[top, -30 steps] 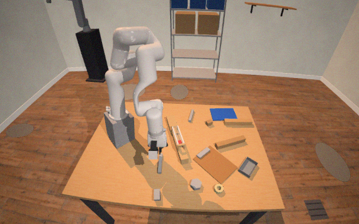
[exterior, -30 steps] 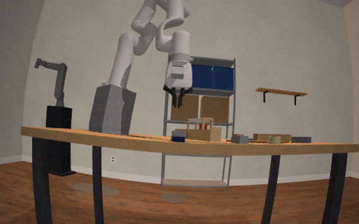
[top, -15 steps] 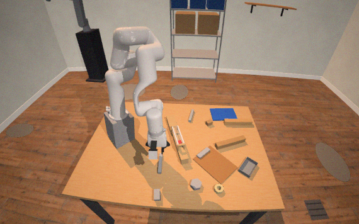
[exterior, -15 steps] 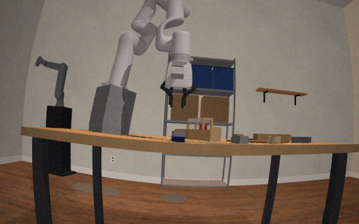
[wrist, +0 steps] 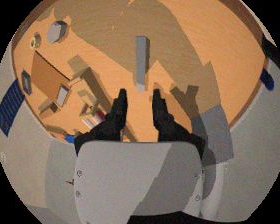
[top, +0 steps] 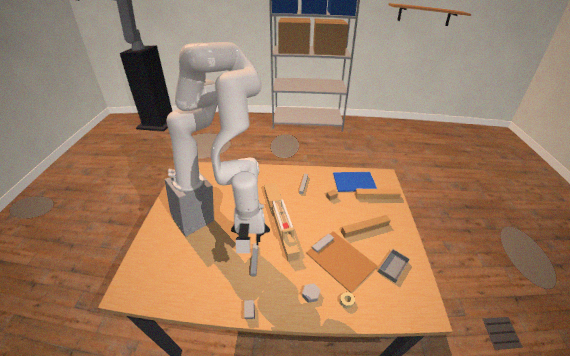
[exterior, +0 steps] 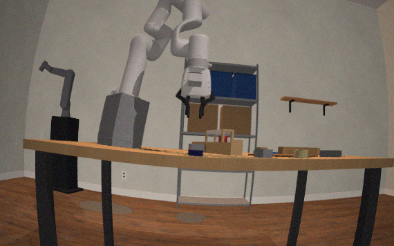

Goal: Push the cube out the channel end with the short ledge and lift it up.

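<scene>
The red cube (top: pixel 285 226) (exterior: pixel 225 139) sits inside the raised channel (top: pixel 288 215), toward its end nearer the table's front. Small wooden uprights (exterior: pixel 232 136) stand around that end. The ledge and lip cannot be told apart clearly. My gripper (top: pixel 252 239) (exterior: pixel 194 117) (wrist: pixel 139 96) is partly open and empty, pointing down high above the table, on the robot-base side of the channel. A long grey bar (top: pixel 254 260) (wrist: pixel 141 57) lies on the table below and just ahead of the fingers, not between them.
A brown board (top: pixel 344 262) with a grey block (top: pixel 323 243) lies right of the channel. Beyond are a grey tray (top: pixel 394 266) and wooden bars (top: pixel 366 226). A hexagonal block (top: pixel 311 292), a yellow ring (top: pixel 347 306) and a small grey block (top: pixel 249 309) are near the front edge.
</scene>
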Robot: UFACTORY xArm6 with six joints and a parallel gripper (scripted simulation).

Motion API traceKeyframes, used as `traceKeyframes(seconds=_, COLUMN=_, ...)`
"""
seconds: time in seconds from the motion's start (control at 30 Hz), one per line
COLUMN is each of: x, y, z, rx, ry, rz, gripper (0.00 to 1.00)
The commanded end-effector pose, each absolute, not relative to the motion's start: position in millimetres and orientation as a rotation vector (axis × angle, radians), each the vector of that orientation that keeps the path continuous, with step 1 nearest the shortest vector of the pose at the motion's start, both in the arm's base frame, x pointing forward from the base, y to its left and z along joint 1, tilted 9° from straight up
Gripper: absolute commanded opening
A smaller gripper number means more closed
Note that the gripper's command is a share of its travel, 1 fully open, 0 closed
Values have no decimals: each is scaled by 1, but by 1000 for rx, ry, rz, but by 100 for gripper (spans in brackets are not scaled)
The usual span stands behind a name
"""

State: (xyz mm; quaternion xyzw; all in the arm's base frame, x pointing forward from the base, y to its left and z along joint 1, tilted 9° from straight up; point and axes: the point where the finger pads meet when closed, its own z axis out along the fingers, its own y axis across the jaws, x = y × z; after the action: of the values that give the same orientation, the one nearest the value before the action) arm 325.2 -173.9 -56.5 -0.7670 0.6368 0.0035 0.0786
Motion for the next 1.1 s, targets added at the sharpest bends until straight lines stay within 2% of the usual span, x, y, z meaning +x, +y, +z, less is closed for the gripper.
traceKeyframes(seconds=0.0, x=326, y=-175, z=-56, rx=-2296, ry=1906, rz=6, gripper=38)
traceKeyframes(seconds=0.27, x=327, y=-174, z=-62, rx=-2295, ry=1905, rz=5, gripper=38)
traceKeyframes(seconds=0.83, x=335, y=-165, z=-139, rx=-2295, ry=1905, rz=5, gripper=38)
traceKeyframes(seconds=1.07, x=336, y=-164, z=-147, rx=-2295, ry=1905, rz=5, gripper=38)
